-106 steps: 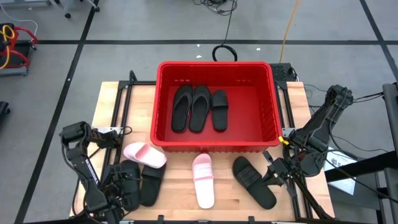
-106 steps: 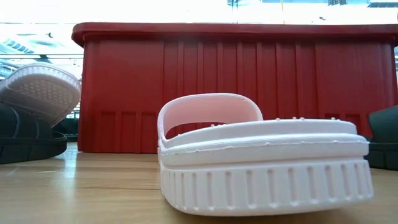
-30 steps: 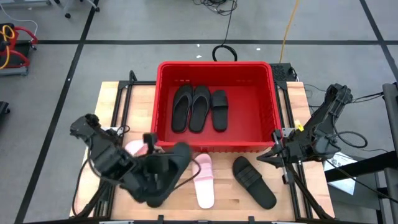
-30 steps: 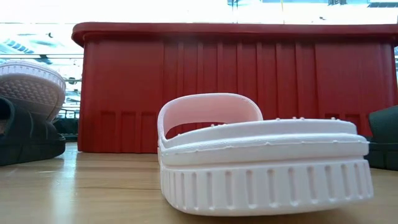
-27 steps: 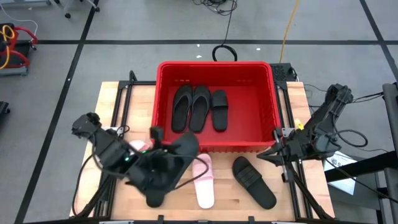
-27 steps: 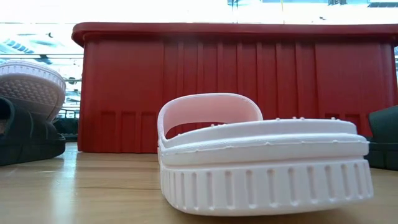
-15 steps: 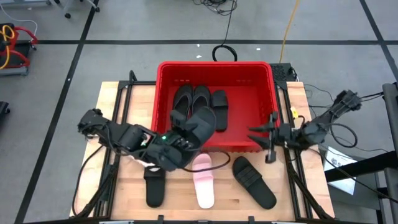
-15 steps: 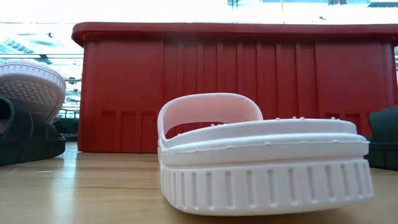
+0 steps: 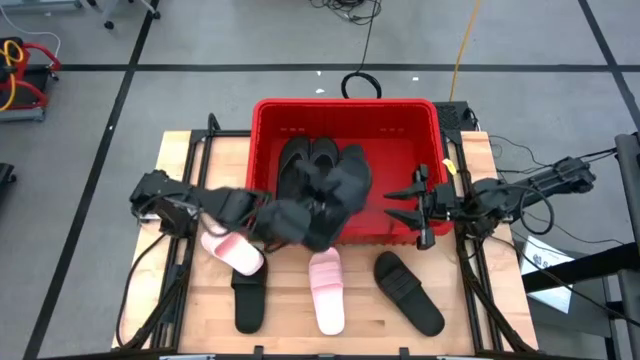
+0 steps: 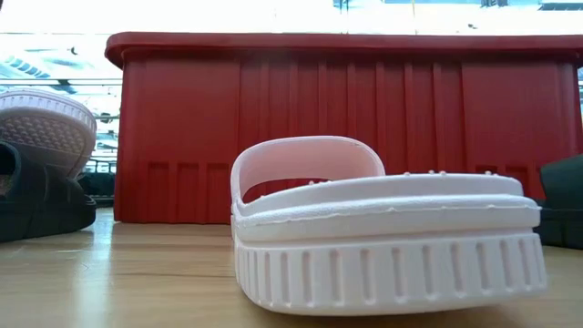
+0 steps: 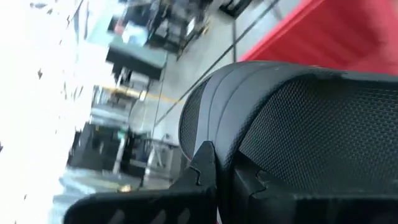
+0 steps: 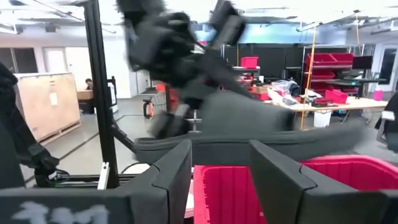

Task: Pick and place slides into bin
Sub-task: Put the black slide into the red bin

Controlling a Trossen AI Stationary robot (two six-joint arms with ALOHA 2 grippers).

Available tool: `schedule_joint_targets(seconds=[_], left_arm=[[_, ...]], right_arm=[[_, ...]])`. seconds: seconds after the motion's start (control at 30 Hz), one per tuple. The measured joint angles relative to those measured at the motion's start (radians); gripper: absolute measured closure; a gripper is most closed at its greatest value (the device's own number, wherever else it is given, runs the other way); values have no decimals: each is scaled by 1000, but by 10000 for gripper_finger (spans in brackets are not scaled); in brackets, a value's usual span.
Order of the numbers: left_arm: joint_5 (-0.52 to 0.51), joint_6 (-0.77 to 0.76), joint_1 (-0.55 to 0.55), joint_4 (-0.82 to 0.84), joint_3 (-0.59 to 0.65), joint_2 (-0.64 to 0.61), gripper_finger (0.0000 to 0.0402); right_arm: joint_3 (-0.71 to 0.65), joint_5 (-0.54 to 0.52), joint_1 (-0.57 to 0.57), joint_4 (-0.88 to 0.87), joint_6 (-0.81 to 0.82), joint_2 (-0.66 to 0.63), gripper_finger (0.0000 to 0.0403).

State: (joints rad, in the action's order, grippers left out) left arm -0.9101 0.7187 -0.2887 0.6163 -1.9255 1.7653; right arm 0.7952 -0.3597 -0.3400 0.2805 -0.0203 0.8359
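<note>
Left claw [image 9: 318, 212] now over the red bin's [image 9: 262, 140] front wall, clenched on a black slide [image 9: 345, 180] held above bin interior; 0.5 s ago it was nearer the front-left. Right claw [image 9: 412, 205] w/ fingers spread, shifted slightly further over bin's right-front corner. Black slides [image 9: 298, 158] lie inside bin. On bench [image 9: 180, 160] front edge: pink slide [image 9: 326, 290], 2nd pink slide [image 9: 232, 251], black slide [image 9: 249, 303] & black slide [image 9: 408, 291], unchanged.

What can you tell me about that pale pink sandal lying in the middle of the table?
The pink slide is a chunky, foam-looking slip-on with one broad arched strap, small nubs on its footbed and a ribbed sole edge. It lies flat, right way up, on the wooden table, just in front of the red bin. Neither claw touches it.
</note>
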Motion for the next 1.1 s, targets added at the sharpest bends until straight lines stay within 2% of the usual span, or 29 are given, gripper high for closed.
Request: schedule_joint_targets(seconds=[0.17,0.27,0.47,0.57,0.73,0.83,0.9,1.0,1.1], left_arm=[[44,-5,119,-23,5,3,401],[79,-13,187,-94,5,16,401],[102,129,284,-276,5,96,401],[120,153,314,-341,-6,155,401],[200,26,375,-336,-58,244,401],[177,8,396,-364,-61,281,401],[164,11,401,-378,-60,300,401],[162,-20,403,-379,-60,301,401],[154,-60,406,-387,-61,301,401]], right_arm=[[0,2,0,-18,-30,-25,252],[0,1,0,-28,-64,-45,250],[0,-1,0,-34,-79,-109,252],[0,-1,-1,-61,-88,-148,250],[0,-11,-1,-168,-101,-222,253],[0,-101,-1,-236,-105,-256,254],[0,-207,-1,-280,-132,-266,253],[0,-383,5,-337,-259,-258,250],[0,-467,25,-346,-356,-216,251]])
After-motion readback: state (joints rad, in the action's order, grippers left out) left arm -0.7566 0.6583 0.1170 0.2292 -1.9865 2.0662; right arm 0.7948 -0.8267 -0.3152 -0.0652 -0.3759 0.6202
